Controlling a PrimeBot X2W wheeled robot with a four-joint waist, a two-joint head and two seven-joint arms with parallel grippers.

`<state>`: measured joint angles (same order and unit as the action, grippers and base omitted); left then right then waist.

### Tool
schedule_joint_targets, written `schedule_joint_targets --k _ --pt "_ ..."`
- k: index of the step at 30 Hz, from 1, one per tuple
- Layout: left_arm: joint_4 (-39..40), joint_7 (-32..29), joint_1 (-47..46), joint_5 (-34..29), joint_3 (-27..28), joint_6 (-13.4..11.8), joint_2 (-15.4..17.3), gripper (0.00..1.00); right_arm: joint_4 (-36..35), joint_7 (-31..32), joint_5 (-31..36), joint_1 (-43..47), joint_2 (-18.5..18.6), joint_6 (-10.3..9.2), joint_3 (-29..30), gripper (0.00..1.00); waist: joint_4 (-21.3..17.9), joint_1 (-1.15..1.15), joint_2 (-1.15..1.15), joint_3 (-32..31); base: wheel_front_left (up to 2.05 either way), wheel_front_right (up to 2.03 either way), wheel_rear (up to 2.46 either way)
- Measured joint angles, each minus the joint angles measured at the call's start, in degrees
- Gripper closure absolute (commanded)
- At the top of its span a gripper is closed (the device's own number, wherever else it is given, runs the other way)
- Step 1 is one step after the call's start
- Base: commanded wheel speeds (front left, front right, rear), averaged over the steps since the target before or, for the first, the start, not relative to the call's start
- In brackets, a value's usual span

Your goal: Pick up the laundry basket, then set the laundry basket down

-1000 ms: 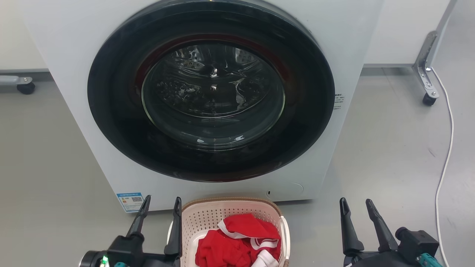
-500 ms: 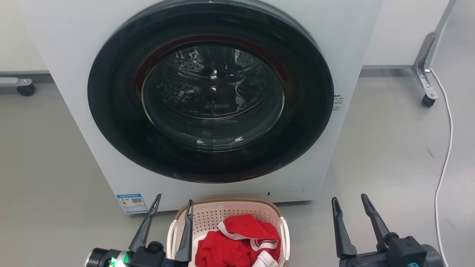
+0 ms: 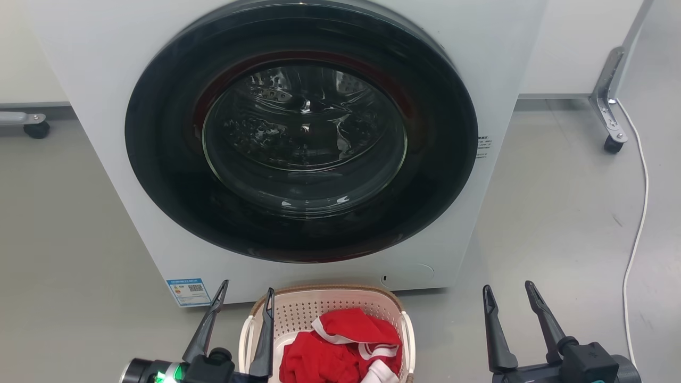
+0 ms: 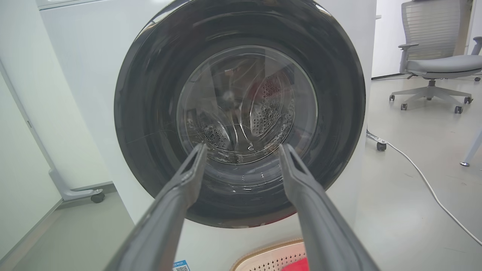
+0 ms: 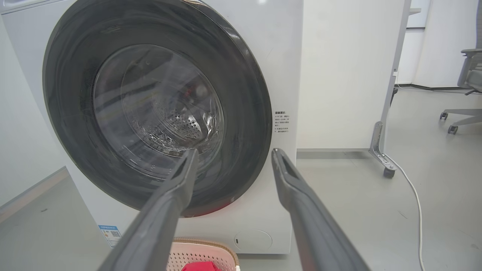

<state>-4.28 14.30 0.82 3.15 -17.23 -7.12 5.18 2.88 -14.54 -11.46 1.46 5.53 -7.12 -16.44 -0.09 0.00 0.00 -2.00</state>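
Observation:
The laundry basket [image 3: 298,314], cream-white and perforated with a brown woven-look rim, stands on the floor against the foot of the washing machine, with red and white clothes [image 3: 340,346] inside. Its rim also shows low in the left wrist view [image 4: 263,252] and the right wrist view [image 5: 203,242]. My left gripper [image 3: 247,292] is open above the basket's left edge, its right finger over the left rim. Off to the basket's right, my right gripper [image 3: 508,290] hangs open and apart from it. Both hold nothing.
The white washing machine [image 3: 96,106] with its shut round dark door [image 3: 303,133] fills the space ahead. A white cable [image 3: 638,223] runs along the floor at right, beside a castored metal leg [image 3: 612,133]. A grey office chair [image 4: 437,64] stands further right.
My left gripper shifted right and turned, its right finger now over the basket's left rim. My right gripper swayed slightly left, then back. Both stayed open; the basket has not moved.

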Motion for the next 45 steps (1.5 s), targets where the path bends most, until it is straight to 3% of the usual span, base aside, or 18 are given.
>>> schedule_joint_targets --k 24,31,45 --pt "1.02 0.0 0.71 0.3 0.7 0.0 0.0 0.0 -0.94 0.0 0.0 0.55 -0.07 0.11 0.56 0.0 0.01 0.0 0.0 2.04 0.0 0.0 0.0" --pt "0.47 0.0 -2.36 0.96 1.96 0.57 0.08 0.0 -0.85 0.0 -0.11 -3.52 -0.04 0.75 1.79 0.0 -0.12 0.0 0.0 5.89 0.0 0.0 0.0" --pt "-8.21 -1.63 -14.36 3.68 3.55 2.15 -0.31 0.0 8.01 0.03 -0.73 -15.83 0.14 2.36 3.03 0.0 -0.16 0.01 0.01 16.85 0.0 0.0 0.0"
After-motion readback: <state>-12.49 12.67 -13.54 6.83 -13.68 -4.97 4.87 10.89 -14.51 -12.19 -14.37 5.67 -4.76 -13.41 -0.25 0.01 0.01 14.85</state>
